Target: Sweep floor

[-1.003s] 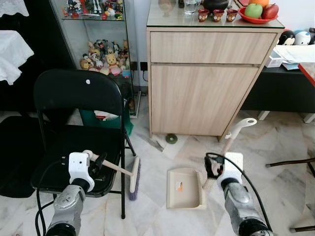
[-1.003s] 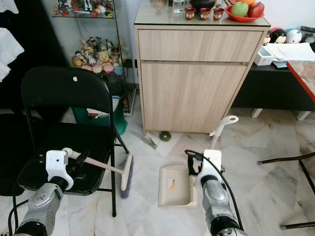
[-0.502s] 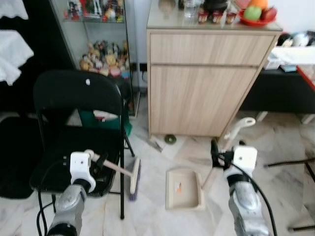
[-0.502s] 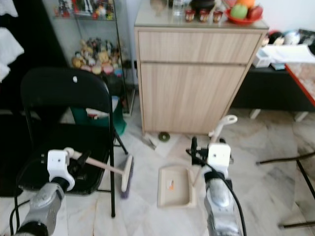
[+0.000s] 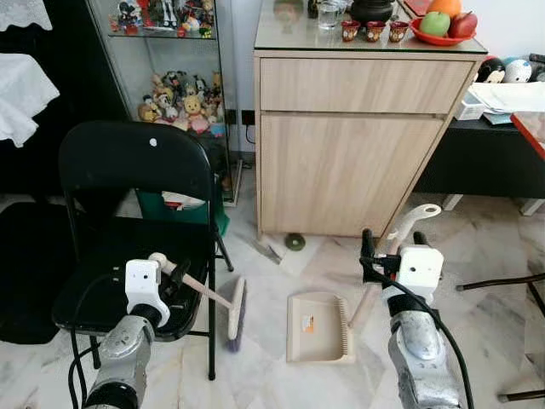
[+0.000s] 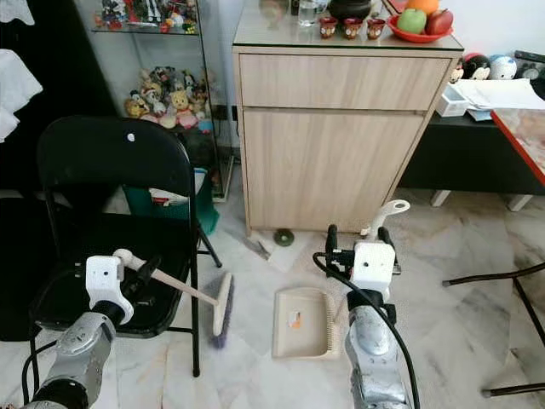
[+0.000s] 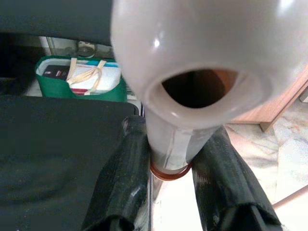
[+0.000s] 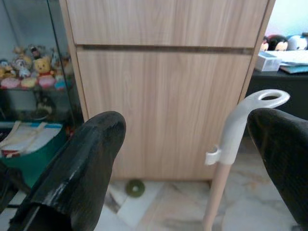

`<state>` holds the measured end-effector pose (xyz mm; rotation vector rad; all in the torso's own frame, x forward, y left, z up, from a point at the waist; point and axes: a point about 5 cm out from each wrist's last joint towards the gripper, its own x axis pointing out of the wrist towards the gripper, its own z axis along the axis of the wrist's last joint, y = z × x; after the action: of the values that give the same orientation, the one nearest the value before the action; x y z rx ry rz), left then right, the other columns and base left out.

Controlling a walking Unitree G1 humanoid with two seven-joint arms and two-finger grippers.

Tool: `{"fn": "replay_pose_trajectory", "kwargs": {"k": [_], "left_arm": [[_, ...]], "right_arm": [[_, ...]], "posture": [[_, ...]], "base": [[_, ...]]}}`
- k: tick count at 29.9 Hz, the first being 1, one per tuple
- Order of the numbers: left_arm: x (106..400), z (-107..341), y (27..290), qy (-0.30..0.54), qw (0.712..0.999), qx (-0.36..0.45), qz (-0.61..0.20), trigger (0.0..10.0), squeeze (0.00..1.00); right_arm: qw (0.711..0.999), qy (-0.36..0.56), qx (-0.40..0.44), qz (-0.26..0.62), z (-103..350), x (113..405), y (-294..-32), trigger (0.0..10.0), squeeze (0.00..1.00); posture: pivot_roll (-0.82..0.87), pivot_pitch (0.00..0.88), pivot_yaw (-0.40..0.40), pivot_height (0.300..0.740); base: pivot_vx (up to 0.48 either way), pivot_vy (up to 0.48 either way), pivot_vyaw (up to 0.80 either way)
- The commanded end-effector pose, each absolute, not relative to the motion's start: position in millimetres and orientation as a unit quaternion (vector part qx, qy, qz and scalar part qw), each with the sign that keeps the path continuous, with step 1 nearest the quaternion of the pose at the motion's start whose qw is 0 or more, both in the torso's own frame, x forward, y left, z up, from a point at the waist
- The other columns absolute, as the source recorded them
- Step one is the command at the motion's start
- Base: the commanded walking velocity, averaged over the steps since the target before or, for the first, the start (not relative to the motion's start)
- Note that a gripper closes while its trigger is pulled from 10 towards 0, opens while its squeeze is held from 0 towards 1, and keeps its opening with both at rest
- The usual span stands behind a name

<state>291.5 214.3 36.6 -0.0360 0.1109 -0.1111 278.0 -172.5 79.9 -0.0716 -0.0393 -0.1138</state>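
My left gripper (image 5: 173,280) is shut on the beige handle of a small hand broom (image 5: 235,312), over the front of the black chair seat. In the left wrist view its fingers (image 7: 129,163) clamp the handle (image 7: 169,142) just below its rounded end. The purple bristles point at the floor beside the chair leg. A beige dustpan (image 5: 319,329) lies flat on the marble floor. Its long handle (image 5: 412,220) leans up to the right. My right gripper (image 5: 381,252) is open, its fingers (image 8: 86,163) spread wide, with the dustpan handle (image 8: 226,149) close to one finger.
A black folding chair (image 5: 136,183) stands left. A wooden cabinet (image 5: 349,145) stands straight ahead, with a green disc (image 5: 295,242) and a scrap (image 5: 271,250) on the floor at its foot. A glass case of toys (image 5: 174,94) stands behind the chair. Another chair's legs (image 5: 511,281) are at right.
My right gripper has risen from low beside the dustpan to higher along its handle. The broom head has shifted slightly right. The dustpan stays on the floor.
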Motion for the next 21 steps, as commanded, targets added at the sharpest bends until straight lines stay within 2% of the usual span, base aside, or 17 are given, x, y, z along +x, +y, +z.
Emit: {"fn": "replay_pose_trajectory", "kwargs": {"k": [1, 5, 9, 16, 21], "left_arm": [[292, 42, 217, 0.039, 0.998, -0.013, -0.054, 10.0, 0.00], [292, 43, 216, 0.036, 0.998, -0.012, -0.055, 10.0, 0.00], [292, 44, 216, 0.033, 0.998, -0.009, -0.057, 10.0, 0.00], [294, 46, 216, 0.031, 0.998, -0.006, -0.061, 10.0, 0.00], [295, 49, 217, 0.027, 0.998, -0.003, -0.063, 10.0, 0.00]], "right_arm": [[0.997, -0.028, -0.031, -0.063, 87, 279, -173, 10.0, 0.00], [0.996, -0.039, -0.062, -0.043, 85, 279, -171, 10.0, 0.00], [0.996, -0.031, -0.061, -0.056, 79, 278, -178, 10.0, 0.00], [0.997, -0.039, -0.068, -0.028, 76, 275, -173, 10.0, 0.00], [0.996, -0.032, -0.070, -0.048, 67, 267, -184, 10.0, 0.00]], "posture": [[-0.11, 0.077, -0.017, 0.740], [-0.10, 0.083, -0.015, 0.740], [-0.10, 0.090, -0.006, 0.740], [-0.09, 0.093, 0.008, 0.740], [-0.09, 0.091, 0.014, 0.740]], "base": [[0.000, 0.000, 0.00], [0.000, 0.000, 0.00], [0.000, 0.000, 0.00], [0.000, 0.000, 0.00], [0.000, 0.000, 0.00]]}}
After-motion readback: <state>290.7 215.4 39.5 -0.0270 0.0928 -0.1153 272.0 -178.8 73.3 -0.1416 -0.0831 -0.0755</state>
